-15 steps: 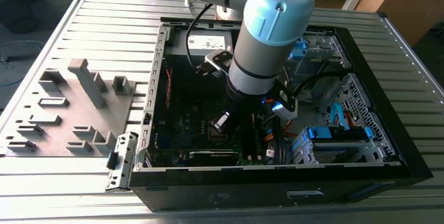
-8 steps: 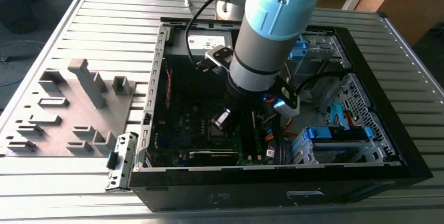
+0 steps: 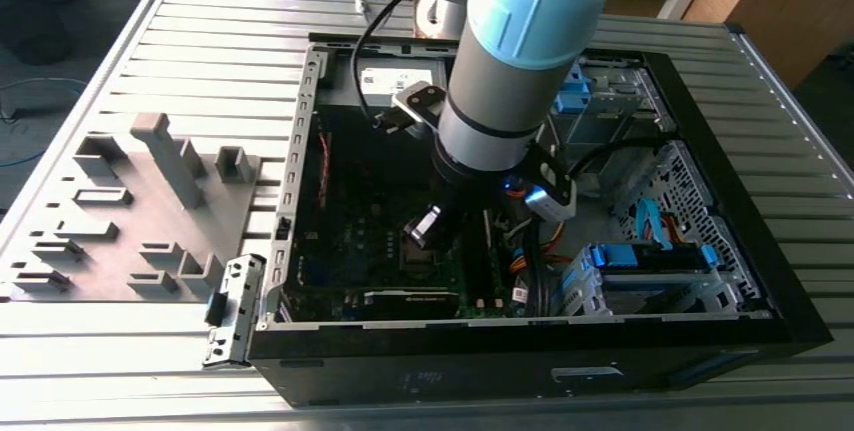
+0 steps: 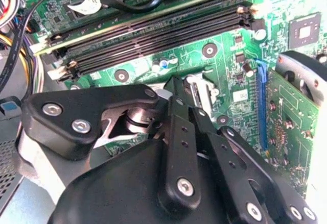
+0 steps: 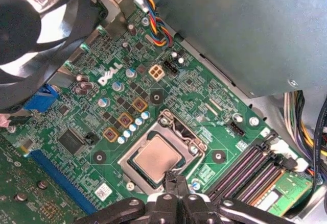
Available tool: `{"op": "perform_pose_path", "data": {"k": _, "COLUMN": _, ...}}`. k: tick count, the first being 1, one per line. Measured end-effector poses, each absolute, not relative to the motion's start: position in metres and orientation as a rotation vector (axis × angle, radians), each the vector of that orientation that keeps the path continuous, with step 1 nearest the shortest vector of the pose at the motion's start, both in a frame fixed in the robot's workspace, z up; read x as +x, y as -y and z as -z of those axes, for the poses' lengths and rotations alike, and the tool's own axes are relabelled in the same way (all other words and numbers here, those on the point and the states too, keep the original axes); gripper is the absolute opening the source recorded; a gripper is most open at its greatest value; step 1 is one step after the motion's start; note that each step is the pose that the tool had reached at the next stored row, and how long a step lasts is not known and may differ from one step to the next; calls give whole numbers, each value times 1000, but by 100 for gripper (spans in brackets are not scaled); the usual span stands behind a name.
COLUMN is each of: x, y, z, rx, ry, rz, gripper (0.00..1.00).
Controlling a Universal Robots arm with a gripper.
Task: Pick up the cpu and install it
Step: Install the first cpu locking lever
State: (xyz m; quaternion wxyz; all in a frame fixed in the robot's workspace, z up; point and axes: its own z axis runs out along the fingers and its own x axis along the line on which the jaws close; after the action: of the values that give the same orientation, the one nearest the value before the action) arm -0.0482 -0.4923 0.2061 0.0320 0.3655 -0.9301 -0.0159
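Exterior view: grey and pale-blue jointed robot arm (image 3: pixel 501 81) reaches down into the open black desktop computer case (image 3: pixel 534 346), which lies on its side on a ribbed aluminium bench (image 3: pixel 200 31). The black gripper (image 3: pixel 430 228) hangs low over the green motherboard (image 3: pixel 360 241), roughly mid-case. A grey moulded fixture tray (image 3: pixel 134 211) sits on the bench just off the case's side at the exterior view's left. Blue-tabbed metal drive cages (image 3: pixel 647 261) fill the case's side at the exterior view's right.

First wrist view: the small square cpu with a dull silver-grey metal top (image 5: pixel 155 156) lies flat inside the metal-framed socket (image 5: pixel 176 127) on the motherboard (image 5: pixel 117 101). The gripper (image 5: pixel 175 180) stands just beside the cpu's nearer corner, fingertips drawn together with no visible gap and nothing between them; contact with the chip's edge probably, but cannot be confirmed from this angle. A round black cooling fan (image 5: pixel 36 25) sits near one board corner, the large grey metal box (image 5: pixel 240 30) along the board's adjacent edge, and black memory slots (image 5: pixel 250 170) near the socket.

Second wrist view: black gripper linkages (image 4: pixel 179 147) in front, long black memory slots (image 4: pixel 153 35) and a vertical blue expansion slot (image 4: pixel 262 106) on the board beyond.
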Motion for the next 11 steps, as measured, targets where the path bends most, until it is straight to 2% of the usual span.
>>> {"op": "perform_pose_path", "data": {"k": 11, "x": -55, "y": 492, "z": -206, "rx": 1130, "ry": 2886, "rz": 72, "gripper": 11}}
